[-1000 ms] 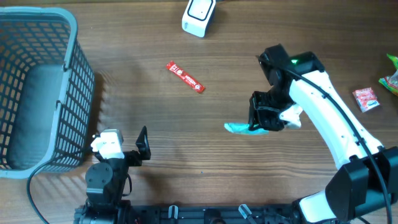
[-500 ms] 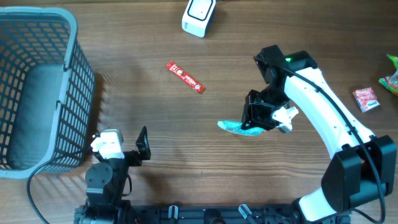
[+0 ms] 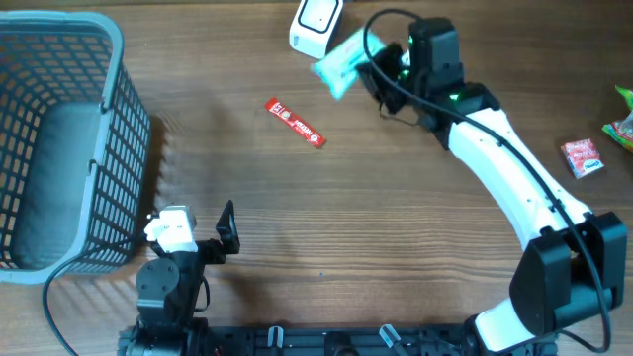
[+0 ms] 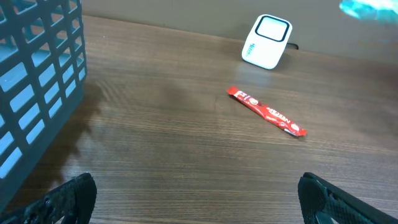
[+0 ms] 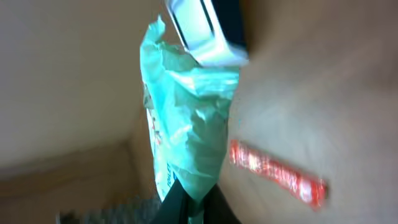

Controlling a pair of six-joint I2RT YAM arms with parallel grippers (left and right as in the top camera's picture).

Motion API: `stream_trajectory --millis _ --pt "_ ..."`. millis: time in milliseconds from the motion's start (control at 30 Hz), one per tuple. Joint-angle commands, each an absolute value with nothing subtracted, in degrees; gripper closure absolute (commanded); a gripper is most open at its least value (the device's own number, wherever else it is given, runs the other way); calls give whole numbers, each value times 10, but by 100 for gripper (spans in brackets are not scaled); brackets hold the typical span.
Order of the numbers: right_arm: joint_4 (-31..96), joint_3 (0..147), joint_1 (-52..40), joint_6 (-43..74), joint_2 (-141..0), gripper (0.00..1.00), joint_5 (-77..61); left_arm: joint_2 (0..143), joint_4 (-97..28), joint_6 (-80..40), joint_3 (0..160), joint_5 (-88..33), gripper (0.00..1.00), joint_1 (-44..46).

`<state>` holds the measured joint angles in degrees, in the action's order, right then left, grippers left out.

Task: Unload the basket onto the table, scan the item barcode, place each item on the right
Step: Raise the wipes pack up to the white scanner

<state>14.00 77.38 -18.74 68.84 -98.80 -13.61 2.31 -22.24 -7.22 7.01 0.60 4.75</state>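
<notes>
My right gripper [image 3: 374, 67] is shut on a light teal plastic packet [image 3: 342, 65], held in the air just right of and below the white barcode scanner [image 3: 316, 24] at the table's far edge. In the right wrist view the packet [image 5: 189, 124] hangs crumpled from the closed fingers [image 5: 214, 205], with the scanner [image 5: 205, 31] right behind its top. Its barcode does not show. The left wrist view catches the packet [image 4: 370, 9] at the top right corner and the scanner [image 4: 267, 41]. My left gripper [image 4: 198, 199] stands open and empty low over the table at the front left.
A red sachet [image 3: 295, 122] lies on the wood left of the right arm, seen too as the red sachet [image 4: 266, 110]. A grey-blue mesh basket [image 3: 109, 69] fills the left side. Small red [image 3: 583, 156] and green [image 3: 623, 117] packets lie at the right edge.
The right arm swung up and away from the table's middle to the far edge, carrying the teal packet from low over the wood to beside the scanner. The left arm stayed still.
</notes>
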Motion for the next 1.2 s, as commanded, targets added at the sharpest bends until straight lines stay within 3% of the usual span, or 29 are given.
stream_trajectory --millis 0,167,267,333,567,767,900,1100,1167 --pt "71 783 -211 661 -1009 96 85 19 -220 -78 67 9 0 47" --pt "-284 783 -250 683 -1166 96 170 19 -220 -78 67 9 0 47" --pt "-431 788 -251 775 -1263 95 196 19 -220 -78 67 9 0 47" --pt "-492 825 -251 775 -1330 96 204 19 -220 -78 67 9 0 47" --pt "-427 1028 -256 765 -1458 96 173 19 -220 -78 67 9 0 47" --pt "-396 1042 -256 760 -1458 96 165 19 -220 -78 67 9 0 47" --pt "-387 1054 -256 496 -1446 95 149 19 -220 -78 67 9 0 47" --pt "-204 1054 -236 445 -1283 95 116 19 -220 -78 67 9 0 47" --pt "-57 1054 -225 397 -1199 96 201 19 -220 -78 67 9 0 47"
